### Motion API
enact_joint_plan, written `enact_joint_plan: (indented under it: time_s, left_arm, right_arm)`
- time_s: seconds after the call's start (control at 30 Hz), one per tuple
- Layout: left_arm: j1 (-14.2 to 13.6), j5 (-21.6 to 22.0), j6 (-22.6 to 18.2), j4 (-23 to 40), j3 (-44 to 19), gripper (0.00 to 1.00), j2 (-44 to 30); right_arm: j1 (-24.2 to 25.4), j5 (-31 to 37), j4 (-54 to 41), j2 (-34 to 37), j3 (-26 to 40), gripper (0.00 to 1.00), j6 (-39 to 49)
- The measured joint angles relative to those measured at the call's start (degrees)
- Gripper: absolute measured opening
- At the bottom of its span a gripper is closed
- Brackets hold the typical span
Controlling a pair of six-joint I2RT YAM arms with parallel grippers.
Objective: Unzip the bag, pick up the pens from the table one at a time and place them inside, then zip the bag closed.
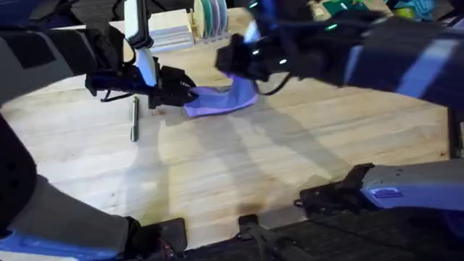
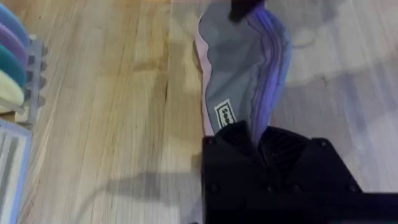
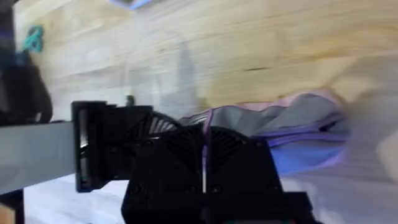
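Bag (image 1: 217,100) lies at the table's (image 1: 239,174) far side. Left gripper (image 1: 185,94) pinches its near end; right gripper (image 3: 204,163) is pressed together on the other end. One pen (image 1: 134,118) lies beside it. Keep the fabric taut — pull the zipper straight, no twisting.

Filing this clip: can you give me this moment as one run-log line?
left gripper: shut on bag end | right gripper: at bag's other end, grip unclear | one pen on table
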State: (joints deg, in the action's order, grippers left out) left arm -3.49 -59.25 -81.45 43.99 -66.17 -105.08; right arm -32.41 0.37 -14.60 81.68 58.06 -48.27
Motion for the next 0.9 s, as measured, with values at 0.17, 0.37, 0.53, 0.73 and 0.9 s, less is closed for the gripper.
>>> enact_joint_plan:
  time_s: [0.17, 0.37, 0.53, 0.73, 0.9]
  left_arm:
    - [1.0, 1.8, 0.0, 0.2, 0.0, 0.042, 0.0]
    - [1.5, 3.1, 0.0, 0.4, 0.0, 0.042, 0.0]
    - [1.5, 3.3, 0.0, 0.4, 0.0, 0.042, 0.0]
    - [0.7, 0.5, 0.0, -0.2, 0.0, 0.042, 0.0]
    - [0.2, -0.4, -0.1, -0.1, 0.0, 0.042, 0.0]
  right_arm:
    - [-5.5, 2.0, 8.8, 4.6, 0.0, 0.032, -0.7]
    - [-8.9, 2.5, 14.7, 7.3, 0.0, 0.032, -1.2]
    - [-9.4, 1.3, 15.7, 7.4, 0.0, 0.032, -0.4]
    - [-11.4, -4.9, 14.3, 7.4, 4.0, 0.031, 3.7]
    - [-11.9, -4.8, 3.2, 3.8, 9.9, 0.03, 11.4]
